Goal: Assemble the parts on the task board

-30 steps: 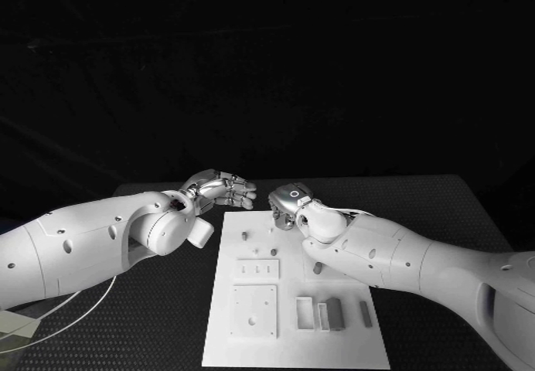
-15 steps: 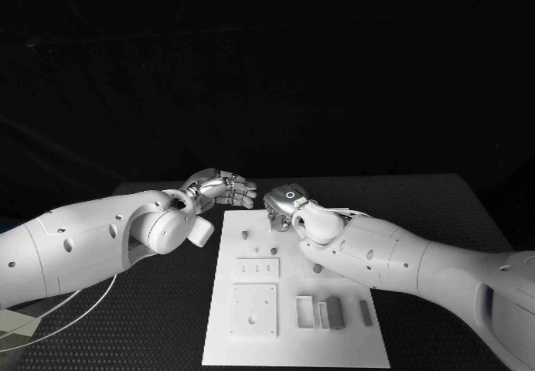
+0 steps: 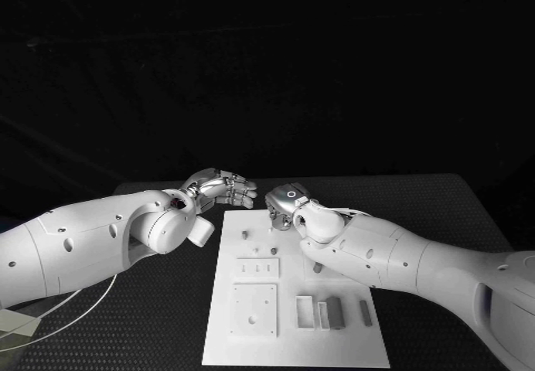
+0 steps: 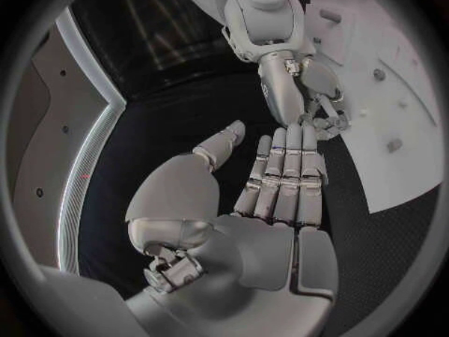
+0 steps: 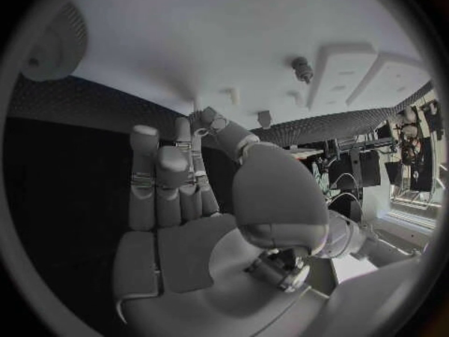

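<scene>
From my station, nearest me on the task board (image 3: 292, 352) sit the grey parts: upright bars (image 3: 333, 313) beside a white square block (image 3: 254, 309), all lying loose near the board's close end. Past them a white slotted block (image 3: 257, 268), then small pegs (image 3: 274, 250) standing mid-board. The board lies flat in the middle of the black counter (image 3: 446, 209).

At the far end, my right hand (image 3: 285, 207) hangs over the board's far edge, fingers (image 5: 156, 176) pointing down toward it. In the right wrist view they look gently curled with a small peg between thumb and finger. My left hand (image 3: 221, 188) hovers just off the board's far left corner, its fingers (image 4: 285, 176) straight, side by side, thumb apart, holding nothing.

I judge the step to be the placing of a small part at the far end. Next calls for opening the fingers to let go of that peg.
</scene>
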